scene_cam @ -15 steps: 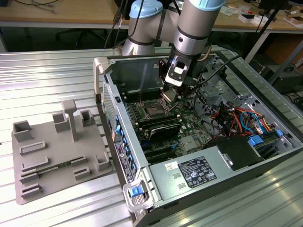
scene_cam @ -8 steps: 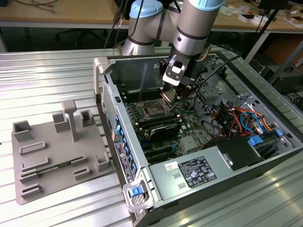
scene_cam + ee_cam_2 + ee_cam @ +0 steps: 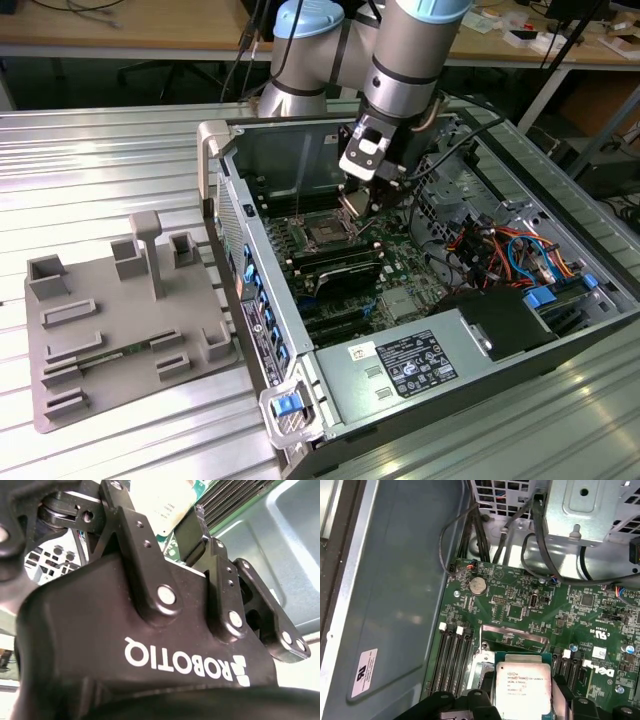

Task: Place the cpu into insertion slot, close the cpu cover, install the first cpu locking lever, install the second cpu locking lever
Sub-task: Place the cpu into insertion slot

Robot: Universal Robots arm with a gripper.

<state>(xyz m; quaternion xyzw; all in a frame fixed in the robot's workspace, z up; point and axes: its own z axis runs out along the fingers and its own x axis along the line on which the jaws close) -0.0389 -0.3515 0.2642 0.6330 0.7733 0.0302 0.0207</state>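
Jaws were closed on the cpu (image 3: 522,687), gripping it by two opposite edges, silver top facing the first wrist camera. The cpu hung above the motherboard (image 3: 530,605), near the open socket (image 3: 328,233) and not seated in it. The cpu cover (image 3: 512,634) stood tilted up at the socket's edge. Memory slots (image 3: 452,655) ran beside the socket. The open computer case (image 3: 300,150) lay on the ribbed metal worktop (image 3: 100,150). A grey fixture tray (image 3: 110,330) sat beside it, on the exterior view's left.

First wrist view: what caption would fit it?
The gripper holds the cpu over the green motherboard, its cpu cover raised open.
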